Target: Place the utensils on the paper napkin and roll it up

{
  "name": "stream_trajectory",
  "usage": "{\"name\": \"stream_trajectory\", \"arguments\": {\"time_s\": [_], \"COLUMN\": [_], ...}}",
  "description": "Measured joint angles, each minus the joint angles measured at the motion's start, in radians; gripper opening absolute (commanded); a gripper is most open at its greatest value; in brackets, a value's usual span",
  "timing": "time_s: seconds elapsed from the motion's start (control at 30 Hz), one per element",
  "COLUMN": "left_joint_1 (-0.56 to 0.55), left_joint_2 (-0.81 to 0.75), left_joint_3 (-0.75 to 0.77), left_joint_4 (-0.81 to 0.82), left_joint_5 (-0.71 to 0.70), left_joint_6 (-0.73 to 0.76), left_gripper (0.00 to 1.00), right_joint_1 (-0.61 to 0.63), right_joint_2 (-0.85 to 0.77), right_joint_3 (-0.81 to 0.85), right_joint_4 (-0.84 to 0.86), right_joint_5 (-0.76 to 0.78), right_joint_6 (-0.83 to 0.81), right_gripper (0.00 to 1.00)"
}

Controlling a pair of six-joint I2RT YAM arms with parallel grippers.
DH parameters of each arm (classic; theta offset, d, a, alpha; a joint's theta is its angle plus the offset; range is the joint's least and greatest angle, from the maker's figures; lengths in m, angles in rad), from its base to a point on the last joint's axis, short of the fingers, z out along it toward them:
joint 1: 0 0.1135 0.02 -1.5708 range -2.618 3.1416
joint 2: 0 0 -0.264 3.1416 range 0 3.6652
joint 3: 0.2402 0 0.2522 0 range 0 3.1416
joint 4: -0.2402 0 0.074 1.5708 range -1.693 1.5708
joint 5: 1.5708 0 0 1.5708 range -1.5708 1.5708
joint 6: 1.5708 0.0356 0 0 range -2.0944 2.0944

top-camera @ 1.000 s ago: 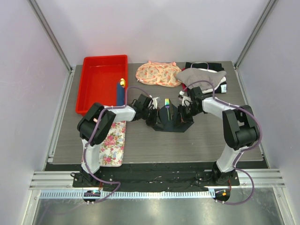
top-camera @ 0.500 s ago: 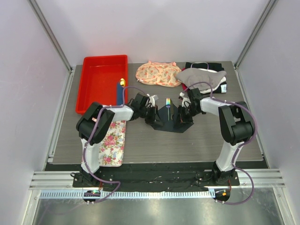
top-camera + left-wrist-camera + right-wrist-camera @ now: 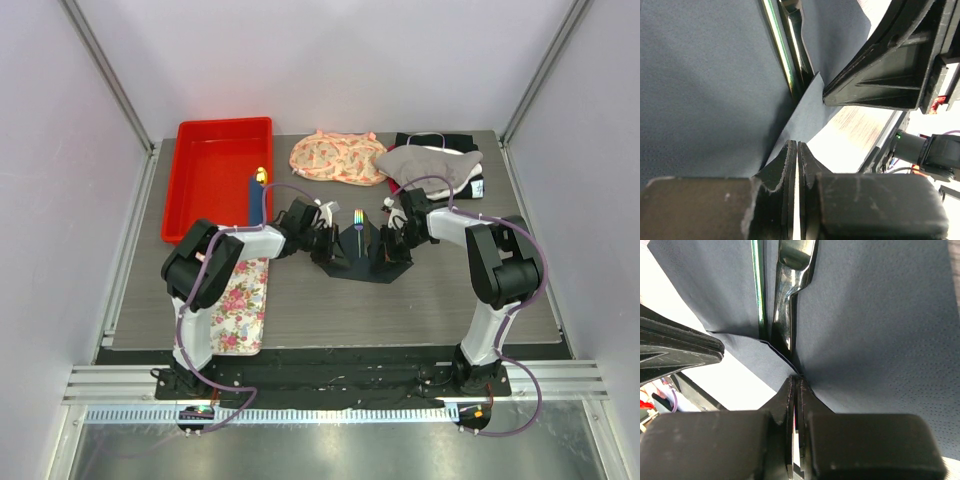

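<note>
My left hand: my left gripper [image 3: 794,150] is pinched shut on the paper napkin [image 3: 705,75], at the paper's 9 o'clock side.
My right hand: my right gripper [image 3: 795,385] is pinched shut on the same paper napkin, at its 3 o'clock side.
Where the paper is: it sits near the middle of the table [image 3: 430,300], a little toward 3 o'clock. Its 6 o'clock edge is folded up over the utensils' handle ends.
Where the utensils are: the utensils [image 3: 787,280] lie side by side on the paper between my hands. They run from 6 o'clock to 12 o'clock.
Worry, a rip: the paper is thin. If my hands pull apart toward 9 and 3 o'clock, I think it could tear.
Worry, sliding out: if I tip the paper toward 12 o'clock, the smooth utensils could slip out the open end.
Worry, a bump: my two hands are very close. If both push in at once, my fingers could knock together.
Worry, a loose roll: if one pinch slips off its small bit of paper, that side could flop down and the roll could come open.
</note>
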Motion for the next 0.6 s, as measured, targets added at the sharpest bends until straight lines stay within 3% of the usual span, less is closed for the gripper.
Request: {"name": "stream_trajectory", "arguments": {"time_s": [0.3, 0.6], "left_joint_1": [-0.002, -0.004], "left_joint_2": [0.000, 0.003], "left_joint_3": [-0.005, -0.068], "left_joint_4": [0.008, 0.337], "left_joint_5": [-0.001, 0.106], "left_joint_6": [-0.001, -0.204], "left_gripper": [0.15, 0.13], "right_joint_1": [0.013, 0.018], "right_joint_2": [0.000, 0.000], "right_joint_3": [0.001, 0.001], "right_joint_4": [0.003, 0.006], "right_joint_5": [0.016, 0.017], "right_joint_6": [0.000, 0.000], "right_gripper": [0.01, 0.01]}}
